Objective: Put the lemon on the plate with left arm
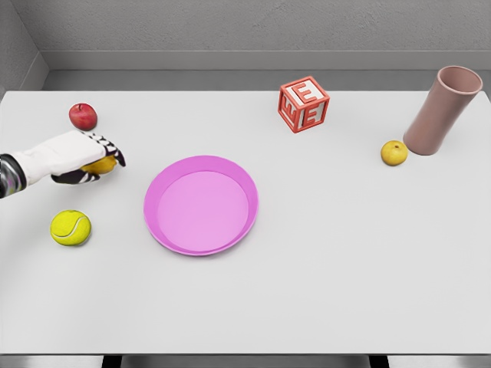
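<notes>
Now my left hand has its fingers curled around the lemon left of the pink plate, so next I'd judge it wants lifting and carrying rightward over the rim.

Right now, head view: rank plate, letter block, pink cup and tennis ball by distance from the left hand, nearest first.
Measured from the left hand at the table's left edge:
1. Tennis ball, just in front of the hand, toward the robot.
2. Plate, to the hand's right, mid-table.
3. Letter block, farther right, toward the back.
4. Pink cup, far right, back corner.
</notes>
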